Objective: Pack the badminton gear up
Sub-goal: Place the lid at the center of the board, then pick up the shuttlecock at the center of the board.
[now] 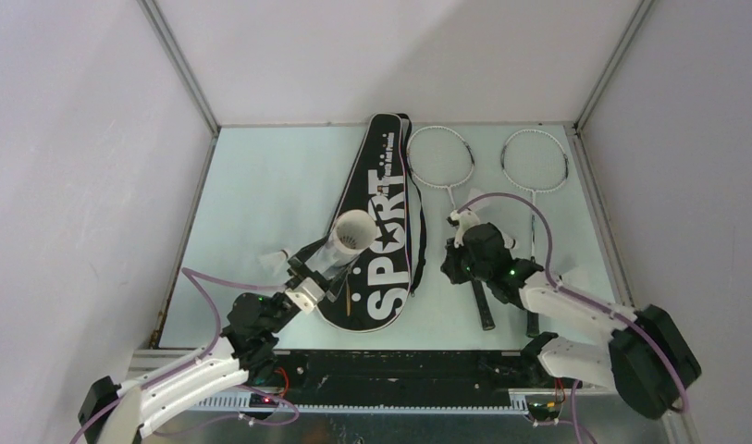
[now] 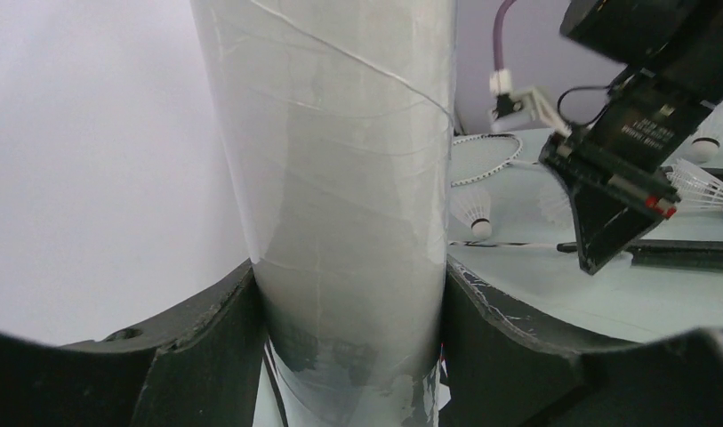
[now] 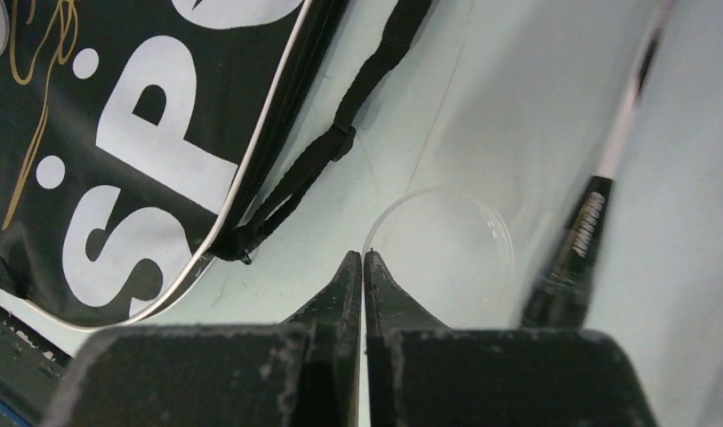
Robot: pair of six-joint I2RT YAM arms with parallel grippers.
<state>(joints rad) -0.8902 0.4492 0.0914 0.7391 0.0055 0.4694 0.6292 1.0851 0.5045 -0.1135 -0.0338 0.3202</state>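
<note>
The black "SPORT" bag (image 1: 381, 222) lies in the middle of the table and also shows in the right wrist view (image 3: 135, 151). My left gripper (image 1: 307, 277) (image 2: 353, 356) is shut on the long white tube (image 1: 339, 248) (image 2: 340, 178), tilted above the bag with its open mouth facing up. Two silver rackets (image 1: 439, 157) (image 1: 536, 160) lie at the back right. My right gripper (image 1: 464, 264) (image 3: 364, 258) is shut on nothing near a clear round lid (image 3: 442, 245), beside a racket handle (image 3: 571, 258). Shuttlecocks lie left of the tube (image 1: 277, 257) and near the right arm (image 2: 473, 212) (image 2: 704, 187).
White walls with metal posts close in the table on three sides. The bag's black strap (image 3: 340, 142) trails onto the table next to the lid. The right arm (image 2: 633, 133) hangs to the right of the bag.
</note>
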